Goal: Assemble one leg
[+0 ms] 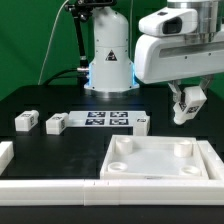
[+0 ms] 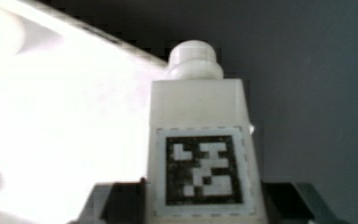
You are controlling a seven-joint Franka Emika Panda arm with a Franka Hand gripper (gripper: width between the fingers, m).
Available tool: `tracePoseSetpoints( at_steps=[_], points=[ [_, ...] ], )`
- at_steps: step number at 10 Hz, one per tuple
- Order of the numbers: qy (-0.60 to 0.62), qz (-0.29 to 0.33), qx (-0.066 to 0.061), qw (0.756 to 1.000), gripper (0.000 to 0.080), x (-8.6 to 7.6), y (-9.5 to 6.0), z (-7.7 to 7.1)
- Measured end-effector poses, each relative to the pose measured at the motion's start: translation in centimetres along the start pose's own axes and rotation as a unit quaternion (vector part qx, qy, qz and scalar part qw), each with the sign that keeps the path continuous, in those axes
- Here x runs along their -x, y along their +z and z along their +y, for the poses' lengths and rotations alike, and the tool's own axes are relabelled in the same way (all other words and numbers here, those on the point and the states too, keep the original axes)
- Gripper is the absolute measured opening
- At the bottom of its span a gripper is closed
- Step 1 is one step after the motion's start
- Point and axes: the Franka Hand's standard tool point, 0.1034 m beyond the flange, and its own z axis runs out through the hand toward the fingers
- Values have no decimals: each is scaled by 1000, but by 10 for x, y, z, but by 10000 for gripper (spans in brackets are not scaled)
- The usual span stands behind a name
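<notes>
Gripper (image 1: 186, 110) pinching small chunky white plastic tagged leg (image 2: 202, 115) - held above large white square tray-like piece (image 1: 160, 160) - insertion not yet done.

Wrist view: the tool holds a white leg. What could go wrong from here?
The tool grips the small chunky white plastic leg only near its tagged end, so it may tilt on contact. Its narrow peg tip could miss a corner hole of the large white square tray-like piece and jam on the rim.
</notes>
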Motion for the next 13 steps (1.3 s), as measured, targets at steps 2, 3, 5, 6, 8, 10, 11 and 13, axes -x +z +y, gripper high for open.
tracePoseSetpoints(
  at_steps=[2, 3, 5, 6, 8, 10, 11, 13],
  points=[
    [0, -1, 0, 1000, 290, 1, 1, 0],
    [0, -1, 0, 1000, 290, 1, 1, 0],
    [-11, 0, -1, 1000, 290, -5, 1, 4],
    [-21, 9, -2, 1000, 290, -24, 1, 13],
    [-27, 31, -6, 999, 290, -63, -1, 26],
    [-43, 70, 2, 997, 290, -82, -6, 36],
    [-43, 72, 2, 996, 290, -82, -5, 36],
    [-45, 148, 17, 988, 290, -92, -8, 43]
  ],
)
